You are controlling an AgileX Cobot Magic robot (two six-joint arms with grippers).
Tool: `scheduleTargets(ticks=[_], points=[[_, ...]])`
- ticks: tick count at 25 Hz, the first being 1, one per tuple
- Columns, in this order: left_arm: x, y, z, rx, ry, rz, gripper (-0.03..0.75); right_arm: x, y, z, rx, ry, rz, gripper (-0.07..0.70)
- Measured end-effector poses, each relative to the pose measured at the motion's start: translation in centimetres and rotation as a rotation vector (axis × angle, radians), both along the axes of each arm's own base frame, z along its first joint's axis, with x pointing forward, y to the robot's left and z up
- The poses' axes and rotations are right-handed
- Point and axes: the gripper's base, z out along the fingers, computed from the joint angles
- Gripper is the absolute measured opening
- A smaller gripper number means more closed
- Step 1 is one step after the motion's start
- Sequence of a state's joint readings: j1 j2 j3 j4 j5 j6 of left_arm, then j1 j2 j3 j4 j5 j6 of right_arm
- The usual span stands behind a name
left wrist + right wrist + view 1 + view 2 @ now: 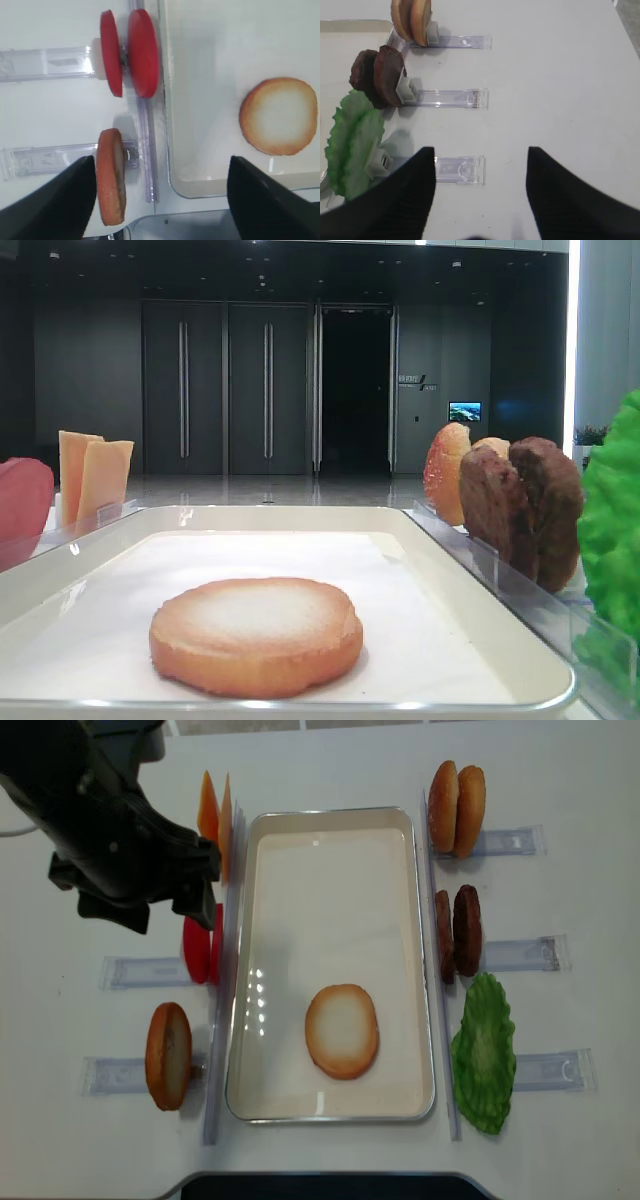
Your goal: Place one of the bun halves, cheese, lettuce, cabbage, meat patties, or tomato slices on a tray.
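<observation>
Left end effector, jaws wide and empty, hovers upper left beside the tray; one bun half lies inside, so approach the next piece squarely.

Left gripper spread wide, dark fingers framing the lower corners. Between them, ahead: corner of the tray, one bun half lying flat inside, pale face up. Just beyond the left finger, another bun half on edge in a clear rack. Farther ahead, two tomato slices upright beside the tray rim.
</observation>
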State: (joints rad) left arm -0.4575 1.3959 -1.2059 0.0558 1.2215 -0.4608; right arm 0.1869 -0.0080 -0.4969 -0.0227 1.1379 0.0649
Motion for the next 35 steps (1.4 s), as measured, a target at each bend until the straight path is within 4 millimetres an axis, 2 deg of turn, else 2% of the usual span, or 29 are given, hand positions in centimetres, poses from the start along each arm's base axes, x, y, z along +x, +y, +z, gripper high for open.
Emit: scheduleTargets(ticks=[10, 24, 28, 35], points=[[0.7, 3.8, 1.0, 0.056, -0.058, 0.079, 0.622, 0.0, 0.0, 0.0, 0.000, 0.000, 0.000, 0.415], [1.2, 7.5, 1.4, 0.088, -0.068, 0.142, 0.615, 0.0, 0.0, 0.0, 0.000, 0.000, 0.000, 0.415], [0.3, 9.0, 2.5, 0.091, -0.108, 0.170, 0.594, 0.0, 0.0, 0.0, 0.000, 0.000, 0.000, 0.415], [-3.5, 10.2, 4.1, 0.104, -0.192, 0.174, 0.589, 0.0, 0.0, 0.0, 0.000, 0.000, 0.000, 0.415]])
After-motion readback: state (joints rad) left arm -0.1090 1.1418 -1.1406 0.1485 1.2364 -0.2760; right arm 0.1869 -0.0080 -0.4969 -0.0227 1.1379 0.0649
